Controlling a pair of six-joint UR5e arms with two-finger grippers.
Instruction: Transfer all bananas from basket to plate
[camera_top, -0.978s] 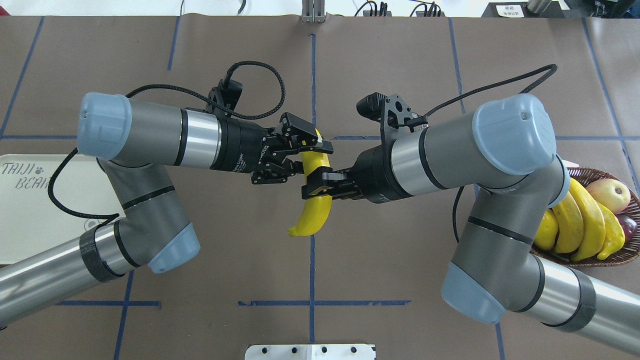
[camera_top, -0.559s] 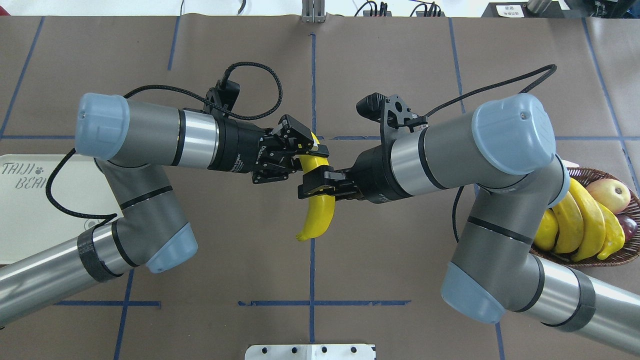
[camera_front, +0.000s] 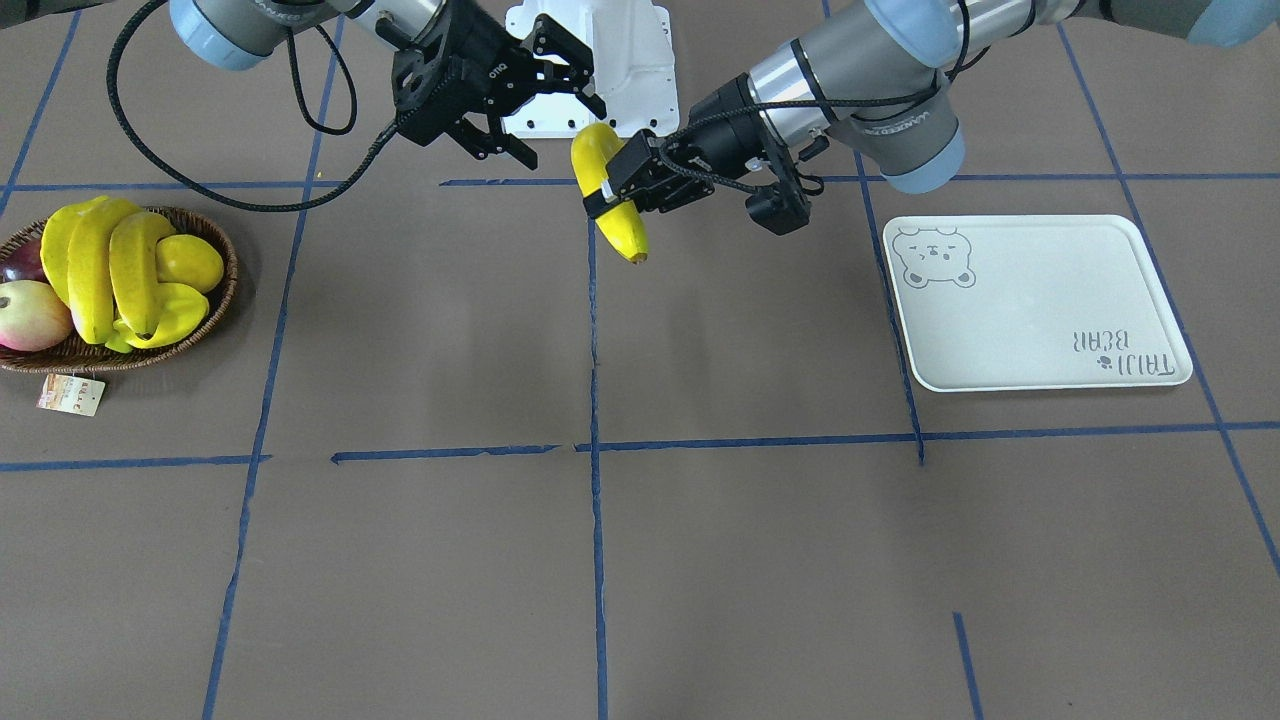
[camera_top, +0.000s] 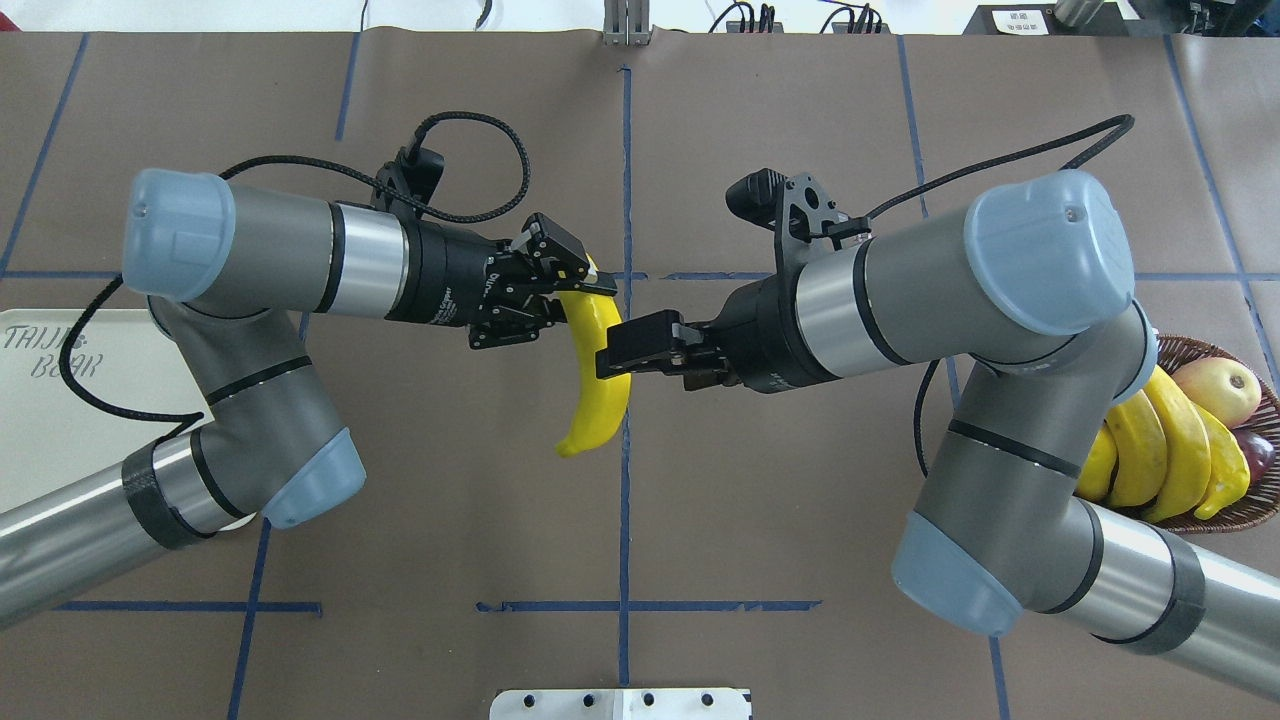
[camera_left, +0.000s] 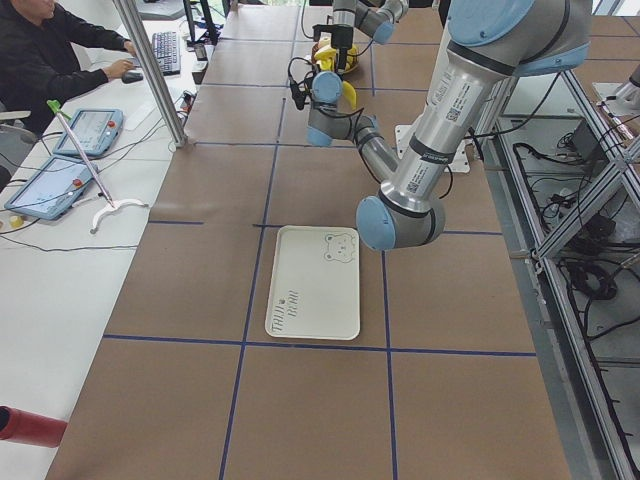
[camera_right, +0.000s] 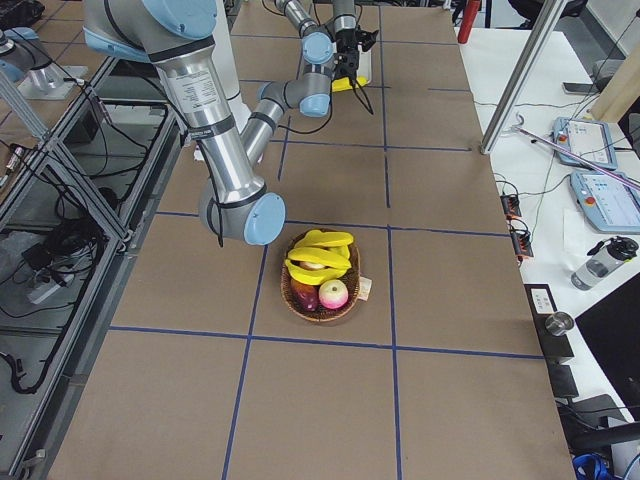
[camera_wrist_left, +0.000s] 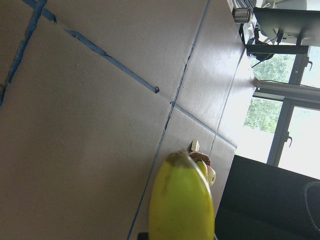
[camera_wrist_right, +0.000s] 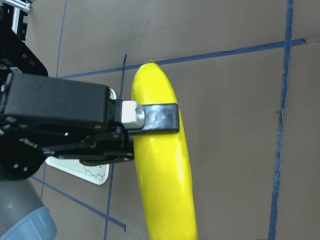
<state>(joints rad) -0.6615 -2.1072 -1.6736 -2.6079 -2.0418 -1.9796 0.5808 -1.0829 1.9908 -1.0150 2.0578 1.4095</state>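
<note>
Banana (camera_top: 600, 410) hangs in the air well short of the plate (camera_front: 1040, 300), pinched near one end by the left gripper (camera_front: 620, 185), jaws closed tight on it. The right gripper (camera_front: 566, 132) waits just beside, jaws spread wide, empty. Other bananas (camera_front: 95, 270) lie in the basket (camera_front: 218, 305), far from the plate. Best now: draw the right gripper clear, swing slowly plateward, lower until it rests flat, then let go.

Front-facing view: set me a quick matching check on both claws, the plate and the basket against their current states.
Things:
1. left claw
2. right claw
3. plate
4. basket

States:
A. holds bananas
B. open
C. shut on a banana
D. nothing on it

Pairs: 1-C, 2-B, 3-D, 4-A.
</note>
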